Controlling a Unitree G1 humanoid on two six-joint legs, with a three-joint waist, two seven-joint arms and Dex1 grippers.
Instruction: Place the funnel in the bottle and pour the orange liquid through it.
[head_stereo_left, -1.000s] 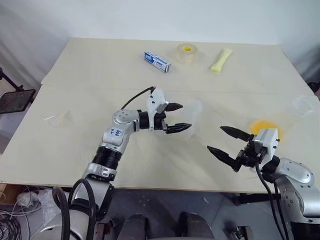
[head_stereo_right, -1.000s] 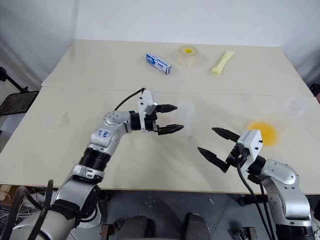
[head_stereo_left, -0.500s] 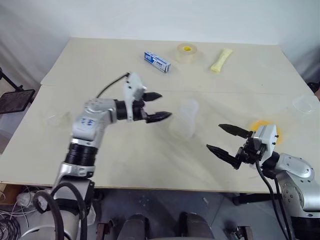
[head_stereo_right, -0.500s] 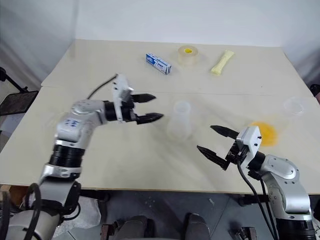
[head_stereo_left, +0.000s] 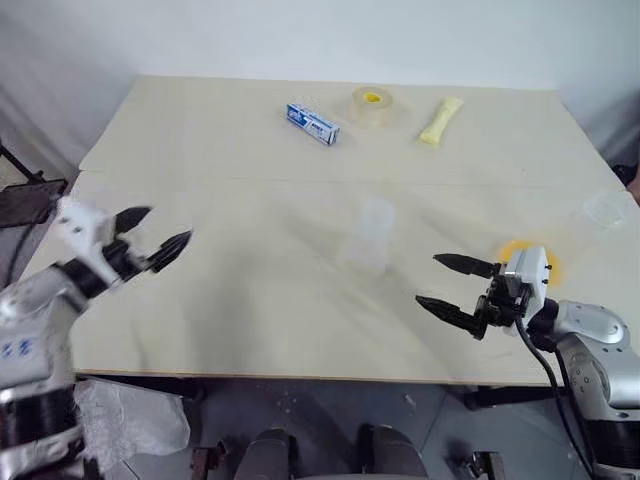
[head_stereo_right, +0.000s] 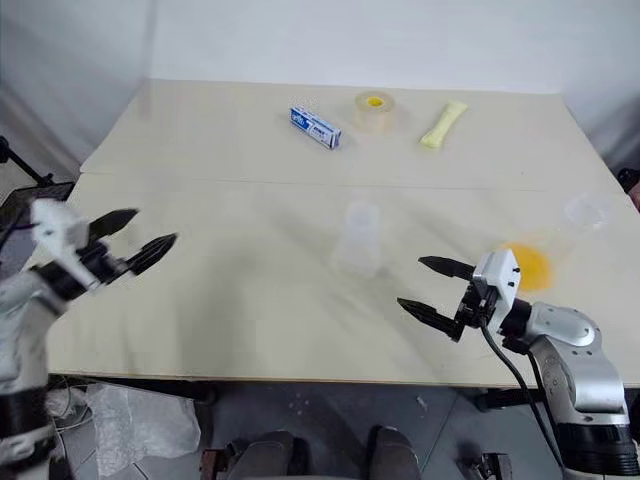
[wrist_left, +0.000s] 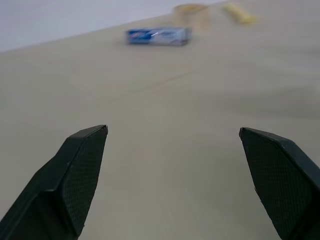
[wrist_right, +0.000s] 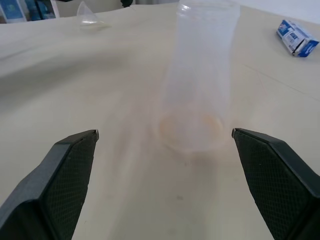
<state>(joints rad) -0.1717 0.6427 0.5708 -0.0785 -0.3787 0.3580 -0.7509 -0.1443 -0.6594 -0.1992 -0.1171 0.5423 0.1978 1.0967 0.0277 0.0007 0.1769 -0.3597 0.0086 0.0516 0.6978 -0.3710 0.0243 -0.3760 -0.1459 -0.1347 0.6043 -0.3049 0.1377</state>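
The bottle (head_stereo_left: 368, 235), a clear flask with a narrow neck, stands upright and alone at the table's middle. My right gripper (head_stereo_left: 428, 279) is open a short way to its right and nearer me, pointing at the bottle (wrist_right: 197, 80). The orange liquid (head_stereo_left: 520, 250) sits in a clear vessel just behind my right hand. Far over at the table's left edge hangs my left gripper (head_stereo_left: 168, 225), open and holding nothing. The funnel (wrist_right: 90, 14) lies on the table beyond the bottle in the right wrist view.
A blue box (head_stereo_left: 314, 124), a tape roll (head_stereo_left: 372, 105) and a pale yellow packet (head_stereo_left: 441, 119) lie along the far side of the table. The clear round rim of the orange liquid's vessel shows near the right edge. A seam (head_stereo_left: 300, 183) crosses the tabletop.
My left arm has swung away from beside the bottle, out to the table's left edge, its gripper still open. The right gripper has stayed where it was.
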